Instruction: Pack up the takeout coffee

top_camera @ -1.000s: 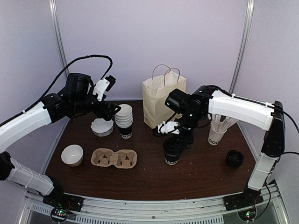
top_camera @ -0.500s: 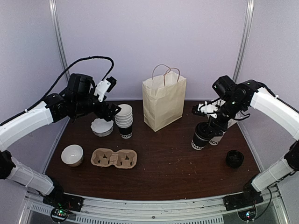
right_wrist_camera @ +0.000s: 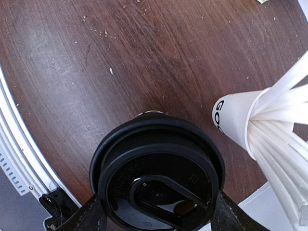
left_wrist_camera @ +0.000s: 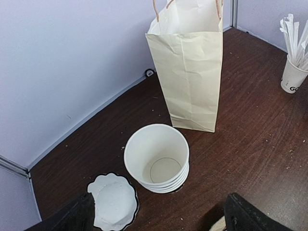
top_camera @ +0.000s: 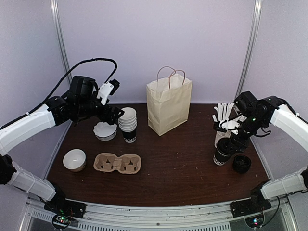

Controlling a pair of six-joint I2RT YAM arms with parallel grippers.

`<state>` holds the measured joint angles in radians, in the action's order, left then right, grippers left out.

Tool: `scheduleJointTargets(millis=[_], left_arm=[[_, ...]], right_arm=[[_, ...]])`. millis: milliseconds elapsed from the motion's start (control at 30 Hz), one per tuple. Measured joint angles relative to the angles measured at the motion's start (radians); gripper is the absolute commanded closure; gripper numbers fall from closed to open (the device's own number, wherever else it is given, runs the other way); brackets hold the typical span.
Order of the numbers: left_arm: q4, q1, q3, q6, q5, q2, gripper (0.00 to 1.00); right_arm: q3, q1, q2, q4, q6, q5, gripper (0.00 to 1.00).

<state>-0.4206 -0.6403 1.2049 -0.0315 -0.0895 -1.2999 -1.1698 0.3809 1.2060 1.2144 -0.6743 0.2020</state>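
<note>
Beside the white cup (right_wrist_camera: 235, 118) of sticks (right_wrist_camera: 281, 108), right gripper (top_camera: 231, 144) clasps the lidded takeout coffee (top_camera: 221, 157); left gripper (top_camera: 114, 114) gapes

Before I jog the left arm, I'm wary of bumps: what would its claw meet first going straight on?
Probably the stack of cups, dead ahead of the open left claw; the paper bag stands beyond.

Left arm arcs in from left edge, claw (top_camera: 114, 115) left of centre, jaws wide apart (nothing between them). Right arm folds in from right edge, claw (top_camera: 231, 143) pointing down, clamped on takeout coffee (top_camera: 222, 156).
</note>
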Motion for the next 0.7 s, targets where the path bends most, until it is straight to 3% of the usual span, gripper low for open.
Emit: scheduleJointTargets(millis=[300,633,700], left_arm=[[0.000,0.000,0.000,0.000,0.005,-0.001,0.02],[-0.010,0.000,0.001,0.000,0.017,-0.002,0.03],[-0.010,0.000,0.002,0.000,0.021,-0.003,0.03]], right_arm=[[0.092,-0.097,0.000,-0.010,-0.014,-0.019,0.33],[0.107,-0.108,0.032,-0.044,-0.030,-0.018,0.23],[0.111,-0.109,0.043,-0.045,-0.033,-0.016,0.16]])
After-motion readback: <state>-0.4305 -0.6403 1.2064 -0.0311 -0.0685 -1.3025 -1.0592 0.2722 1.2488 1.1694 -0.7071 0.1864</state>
